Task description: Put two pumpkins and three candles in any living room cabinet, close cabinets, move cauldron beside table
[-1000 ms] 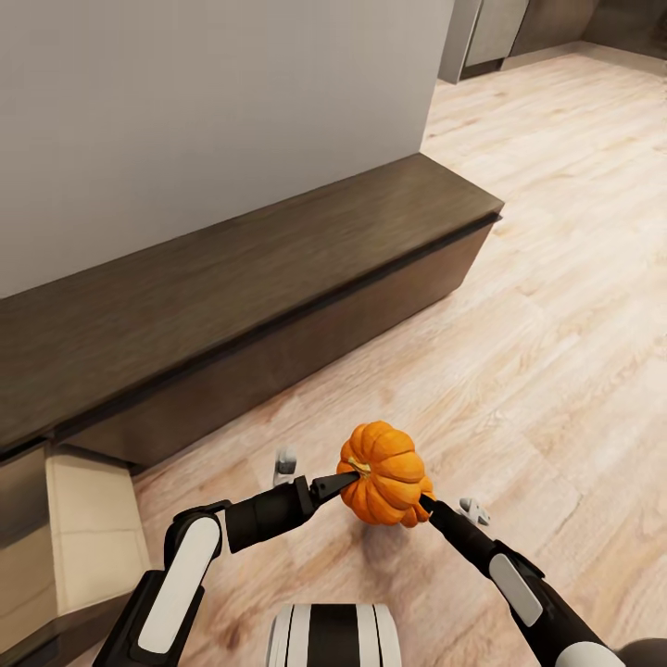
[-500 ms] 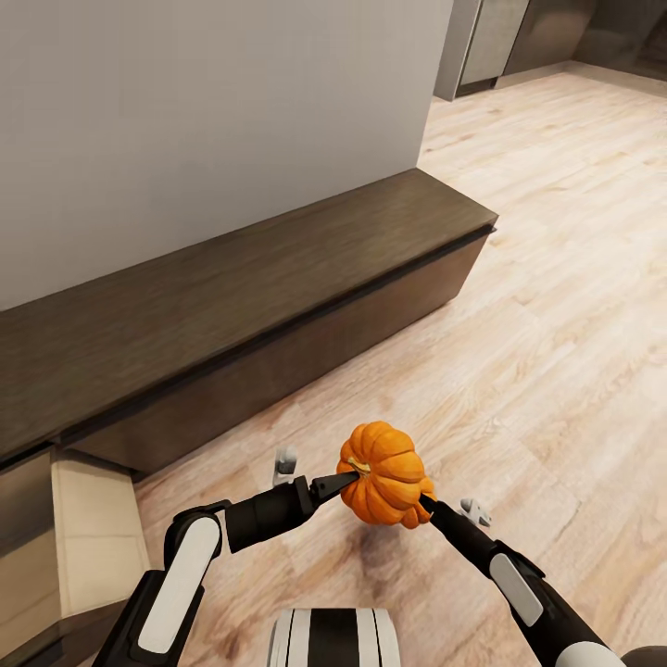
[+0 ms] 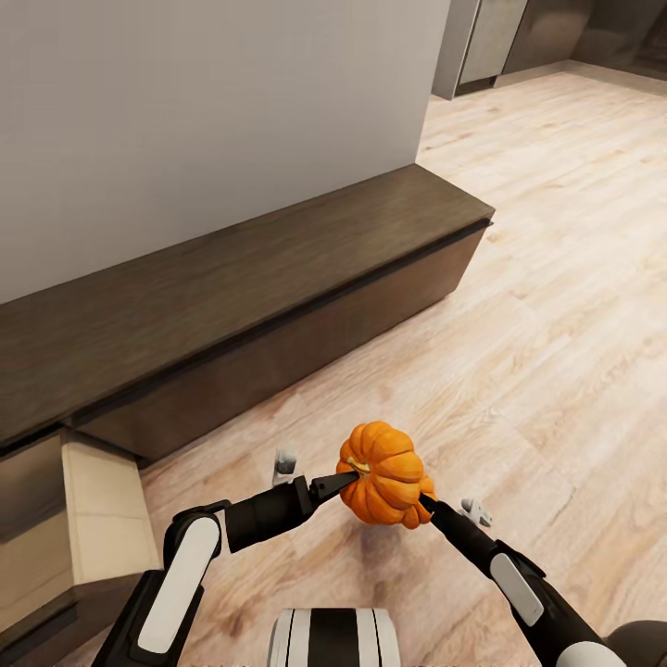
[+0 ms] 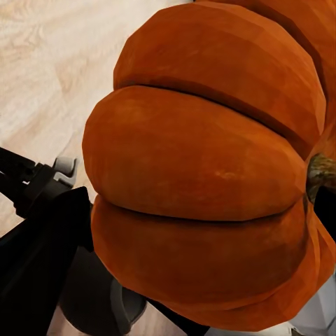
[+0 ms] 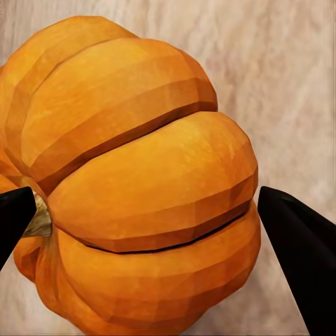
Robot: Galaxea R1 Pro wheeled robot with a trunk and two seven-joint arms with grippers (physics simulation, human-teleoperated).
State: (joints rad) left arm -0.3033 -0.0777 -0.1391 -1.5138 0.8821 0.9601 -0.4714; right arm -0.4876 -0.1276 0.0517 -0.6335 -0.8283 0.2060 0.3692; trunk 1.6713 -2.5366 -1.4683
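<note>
Pumpkin [image 3: 382, 473] hung pinched between left hand [image 3: 335, 484] and right hand [image 3: 428, 506]; each hand's own gape was unreadable. Rigid, ribbed, probably light; grooves suited gripping.

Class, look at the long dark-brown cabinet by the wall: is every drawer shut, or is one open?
One is open. At the cabinet's left end a drawer is pulled out, showing its pale inside; the fronts further right sit flush.

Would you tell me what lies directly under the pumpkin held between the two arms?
Under the pumpkin is bare light wood floor carrying its faint shadow; nothing rests there. The patch straight beneath is covered by the pumpkin itself.
</note>
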